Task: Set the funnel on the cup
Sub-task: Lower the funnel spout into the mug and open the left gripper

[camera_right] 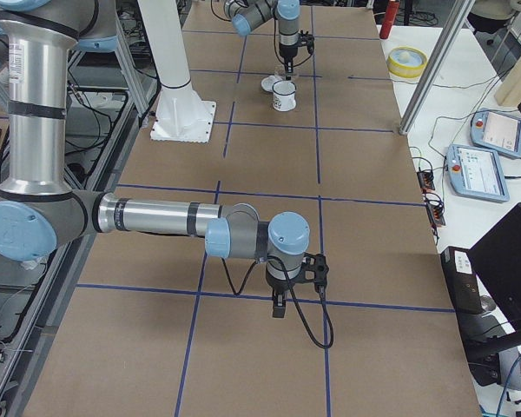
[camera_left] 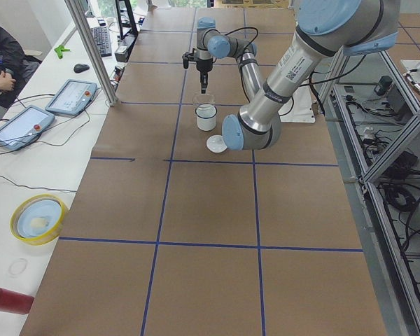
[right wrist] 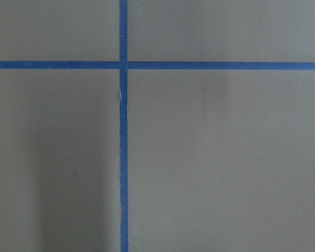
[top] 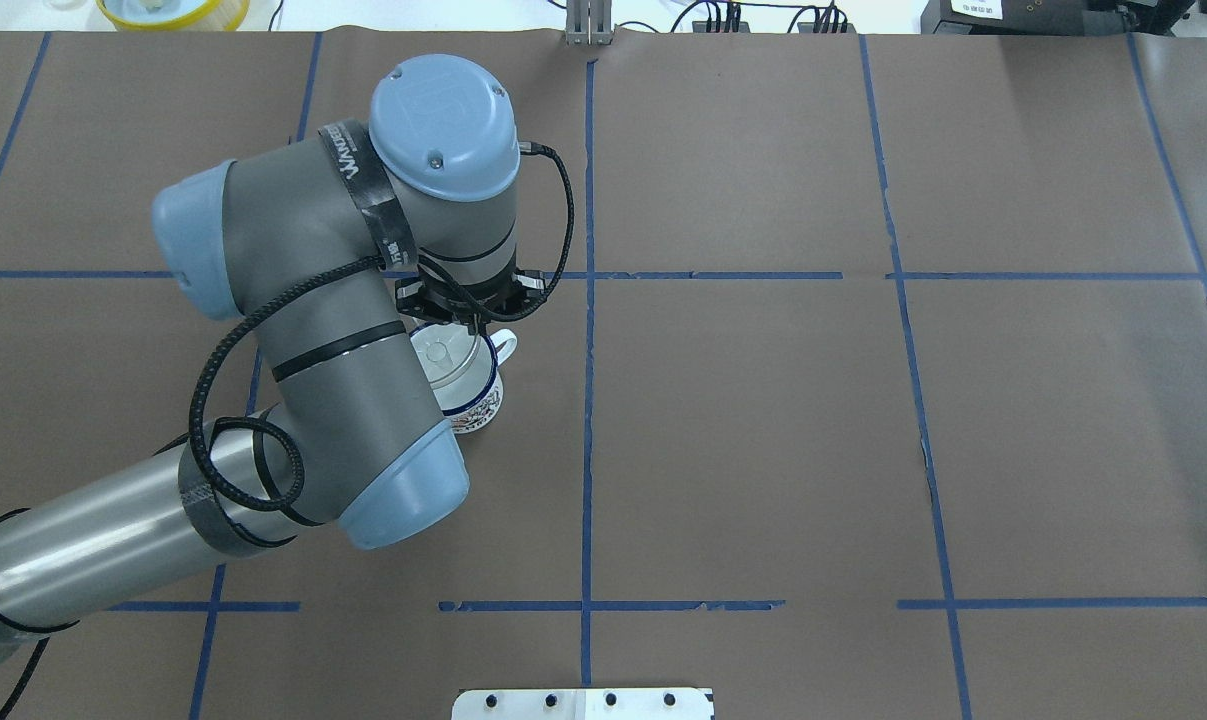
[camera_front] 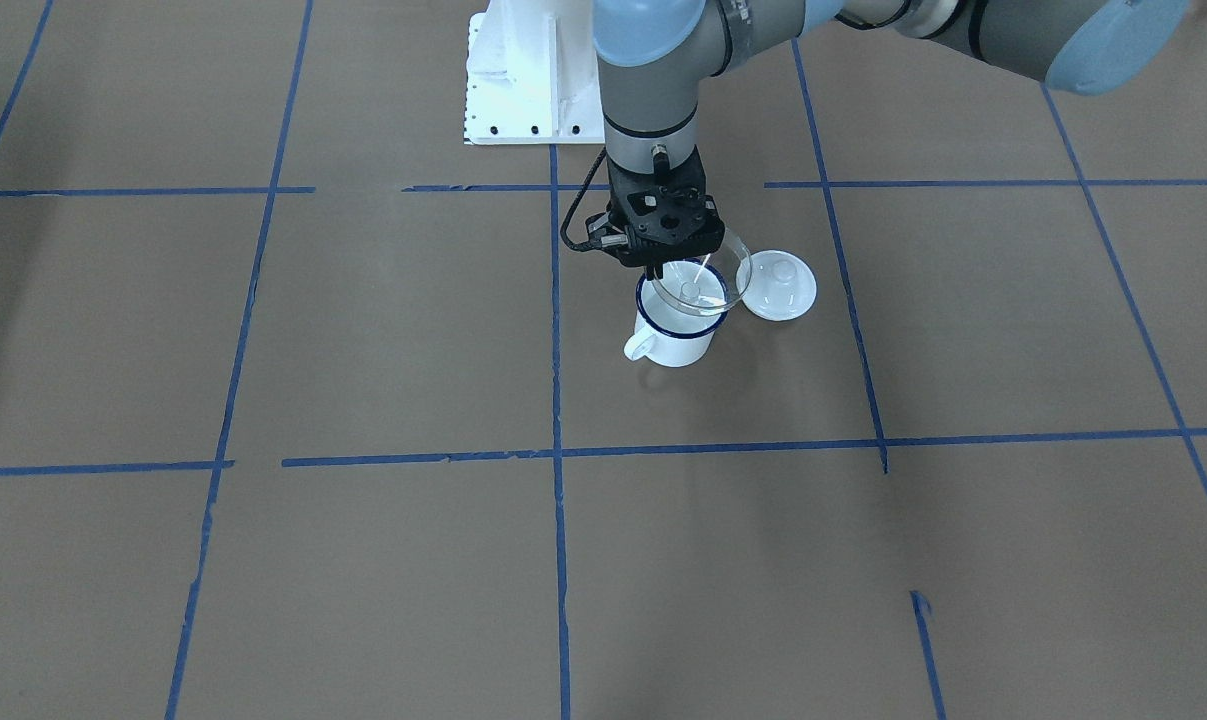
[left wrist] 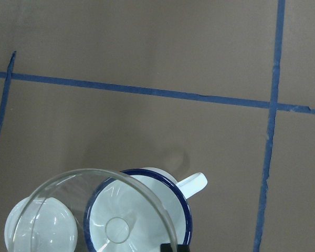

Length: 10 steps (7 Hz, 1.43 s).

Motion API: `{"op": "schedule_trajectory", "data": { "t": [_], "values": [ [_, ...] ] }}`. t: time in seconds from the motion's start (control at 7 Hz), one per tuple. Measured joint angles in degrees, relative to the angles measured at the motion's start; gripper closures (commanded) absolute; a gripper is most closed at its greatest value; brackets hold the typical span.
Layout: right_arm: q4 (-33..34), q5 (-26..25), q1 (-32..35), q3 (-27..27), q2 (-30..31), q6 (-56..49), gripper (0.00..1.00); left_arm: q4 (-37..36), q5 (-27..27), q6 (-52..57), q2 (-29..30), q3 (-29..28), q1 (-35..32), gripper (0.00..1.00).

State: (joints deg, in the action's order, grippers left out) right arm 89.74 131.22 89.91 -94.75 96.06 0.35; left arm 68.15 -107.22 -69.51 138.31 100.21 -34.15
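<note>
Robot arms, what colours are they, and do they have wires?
Both the left arm and the right arm are chunky grey and silver tubes with rounded light-blue caps at the joints. A black cable winds round the left arm, and a black strap with white lettering wraps it. The left gripper and right gripper are black.

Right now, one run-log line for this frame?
left end effector: shut on funnel rim | funnel: above cup, unseated | lid: beside cup | right end effector: far off, state unclear
</note>
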Motion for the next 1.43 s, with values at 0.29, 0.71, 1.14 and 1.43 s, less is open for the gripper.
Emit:
{"op": "schedule_trajectory", "data": {
  "t": [0.29,0.71,1.14,1.43],
  "values": [
    [0.0,0.0,0.0,0.0,0.0,0.0,0.00,1.2,0.0,0.1,-0.1,-1.4,0.8,1.00],
    [0.0,0.0,0.0,0.0,0.0,0.0,0.00,2.5,0.2,0.2,-0.4,-3.2,0.9,1.00],
    [0.0,0.0,0.0,0.0,0.0,0.0,0.00,4.5,0.4,0.2,-0.4,-4.6,0.9,0.81],
    [0.0,0.0,0.0,0.0,0.0,0.0,0.00,4.5,0.5,0.2,-0.5,-4.6,0.9,0.23]
  ]
}}
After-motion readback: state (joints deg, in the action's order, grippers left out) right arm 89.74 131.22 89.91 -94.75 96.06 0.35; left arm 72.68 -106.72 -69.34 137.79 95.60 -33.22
